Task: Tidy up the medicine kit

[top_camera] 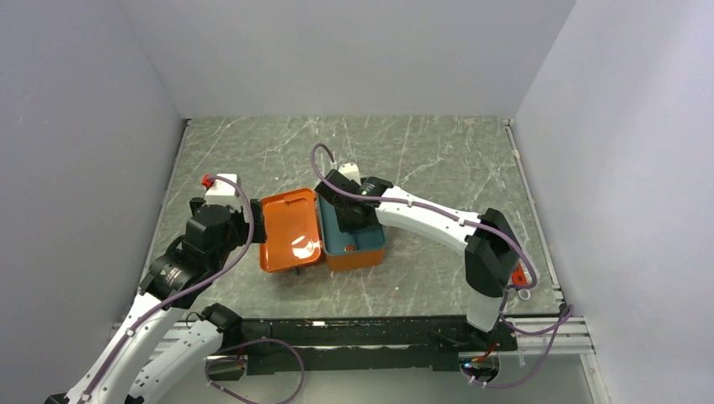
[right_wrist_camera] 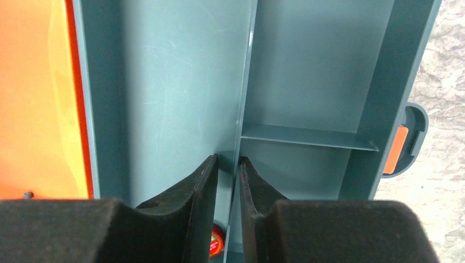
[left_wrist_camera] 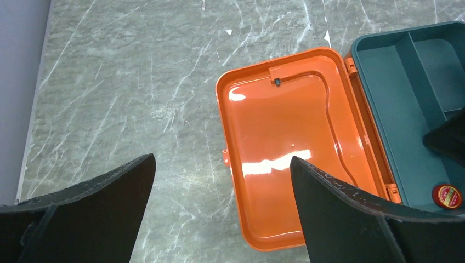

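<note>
— Two halves to mind on that medicine kit (top_camera: 354,257): it sits mid-bench, base to the right, lid (top_camera: 290,227) thrown flat to the left on its hinges.
— How would it handle?
— Hard, glossy plastic, I'd judge. It looks stiff and light, and slick enough to skate on the marbled bench (left_wrist_camera: 126,82) if shoved. The lid looks like a thin shell, so I'd take it by its free long edge and swing it over rather than press on the middle.
— And the grippers?
— The left gripper (left_wrist_camera: 222,160) hangs released by the lid's outer edge, fingers spread wide, holding nothing. The right gripper (right_wrist_camera: 227,159) is down inside the teal tray (right_wrist_camera: 164,82) that fills the base. Its fingers are a narrow slit apart at the long divider (right_wrist_camera: 248,66). Whether it pinches that wall I cannot tell.
— Anything else about?
— A small red round thing (left_wrist_camera: 447,195) lies in the tray's long compartment, just under the right gripper. The teal latch (right_wrist_camera: 406,142) sits on the base wall opposite the hinges.
— What's in the way?
— The right arm itself. While it reaches into the base, the lid cannot come down.
</note>
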`<state>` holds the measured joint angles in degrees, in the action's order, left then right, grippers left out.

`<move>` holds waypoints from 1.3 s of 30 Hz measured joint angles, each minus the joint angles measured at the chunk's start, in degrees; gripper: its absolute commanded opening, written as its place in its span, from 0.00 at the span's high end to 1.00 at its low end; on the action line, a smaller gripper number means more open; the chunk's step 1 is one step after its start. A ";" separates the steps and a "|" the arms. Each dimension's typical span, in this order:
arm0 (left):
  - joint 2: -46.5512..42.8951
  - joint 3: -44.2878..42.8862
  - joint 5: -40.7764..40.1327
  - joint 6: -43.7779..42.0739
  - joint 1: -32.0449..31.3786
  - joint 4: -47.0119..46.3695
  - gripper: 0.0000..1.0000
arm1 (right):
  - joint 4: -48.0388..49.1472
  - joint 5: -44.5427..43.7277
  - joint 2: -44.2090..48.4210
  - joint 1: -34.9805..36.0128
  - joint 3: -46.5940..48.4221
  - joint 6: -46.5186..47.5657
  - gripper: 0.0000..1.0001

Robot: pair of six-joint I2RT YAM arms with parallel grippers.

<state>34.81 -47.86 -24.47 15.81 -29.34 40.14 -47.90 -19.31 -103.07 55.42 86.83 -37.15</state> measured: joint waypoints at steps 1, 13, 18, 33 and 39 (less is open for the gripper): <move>0.20 0.00 -0.02 0.07 0.00 0.02 0.01 | 0.00 0.11 0.00 0.13 -0.04 0.17 0.71; 4.63 -0.68 -0.48 4.46 0.07 1.68 0.01 | 0.24 -1.60 4.74 0.33 -0.04 2.84 0.59; 8.20 -1.07 2.38 7.13 3.76 1.95 0.01 | 1.11 -2.95 9.70 -0.26 -0.22 4.39 0.58; 11.56 6.91 22.56 13.22 35.10 -1.57 0.29 | 5.79 -2.60 17.46 -3.93 -9.88 8.17 0.68; 14.10 13.46 31.08 16.94 42.69 -4.33 0.49 | 7.30 -1.14 21.18 -5.20 -13.51 9.27 0.76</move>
<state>48.90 -34.39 6.61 32.75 13.34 35.81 -40.60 -20.45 -81.89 50.22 73.32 -27.88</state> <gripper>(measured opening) 0.596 0.281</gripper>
